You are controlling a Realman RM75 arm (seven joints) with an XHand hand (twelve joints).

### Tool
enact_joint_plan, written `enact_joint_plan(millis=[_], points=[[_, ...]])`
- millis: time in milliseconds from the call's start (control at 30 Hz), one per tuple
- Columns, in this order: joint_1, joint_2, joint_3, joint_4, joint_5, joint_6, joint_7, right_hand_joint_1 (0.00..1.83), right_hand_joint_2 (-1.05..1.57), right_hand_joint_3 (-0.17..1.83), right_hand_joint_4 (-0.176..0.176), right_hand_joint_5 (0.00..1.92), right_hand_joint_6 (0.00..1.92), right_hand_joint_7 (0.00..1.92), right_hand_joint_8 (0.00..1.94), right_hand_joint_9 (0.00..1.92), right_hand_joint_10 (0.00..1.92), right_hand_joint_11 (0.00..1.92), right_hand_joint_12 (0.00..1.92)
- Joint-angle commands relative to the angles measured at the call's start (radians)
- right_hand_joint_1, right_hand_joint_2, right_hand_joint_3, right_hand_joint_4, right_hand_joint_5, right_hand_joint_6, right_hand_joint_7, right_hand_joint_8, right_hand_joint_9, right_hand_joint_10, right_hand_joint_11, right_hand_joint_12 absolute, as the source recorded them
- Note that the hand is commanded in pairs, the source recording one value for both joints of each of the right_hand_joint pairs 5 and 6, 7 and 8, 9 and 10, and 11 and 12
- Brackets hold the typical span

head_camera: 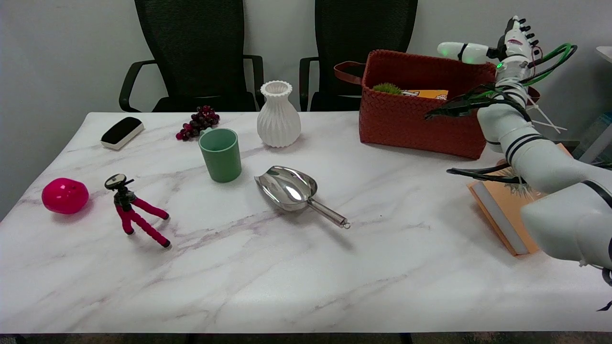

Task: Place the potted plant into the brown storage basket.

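Fingers (pixel 523 26) spread above basket (pixel 420 119); plant (pixel 387 88) upright inside.

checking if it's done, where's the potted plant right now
In the head view, the potted plant sits inside the brown storage basket at the table's far right, its green top showing beside an orange box.

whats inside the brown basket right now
Inside the brown storage basket, a green tuft of the potted plant and an orange box show. The pot and anything lower are hidden by the wall.
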Motion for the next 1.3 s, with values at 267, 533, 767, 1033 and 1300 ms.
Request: enact_joint_plan(millis=[267, 533, 767, 1033, 1300], points=[[-0.216, 0.085, 0.005, 0.522, -0.101, 0.009, 0.142, 0.63, 0.03, -0.17, 0.000, 0.00, 0.00, 0.00, 0.00, 0.00, 0.00, 0.00, 0.00], [-0.323, 0.107, 0.005, 0.778, -0.150, 0.005, 0.142, 0.64, 0.02, -0.17, 0.000, 0.00, 0.00, 0.00, 0.00, 0.00, 0.00, 0.00, 0.00], [-0.428, 0.122, -0.018, 1.018, -0.150, 0.001, 0.142, 0.64, 0.02, -0.17, 0.000, 0.00, 0.00, 0.00, 0.00, 0.00, 0.00, 0.00, 0.00], [-0.529, 0.112, -0.085, 1.211, -0.150, 0.000, 0.158, 0.55, 0.23, -0.17, 0.000, 0.00, 0.00, 0.00, 0.00, 0.00, 0.00, 0.00, 0.00], [-0.636, 0.057, -0.135, 1.316, -0.151, 0.000, 0.178, 0.47, 0.40, -0.17, 0.000, 0.00, 0.00, 0.00, 0.00, 0.00, 0.00, 0.00, 0.00]])
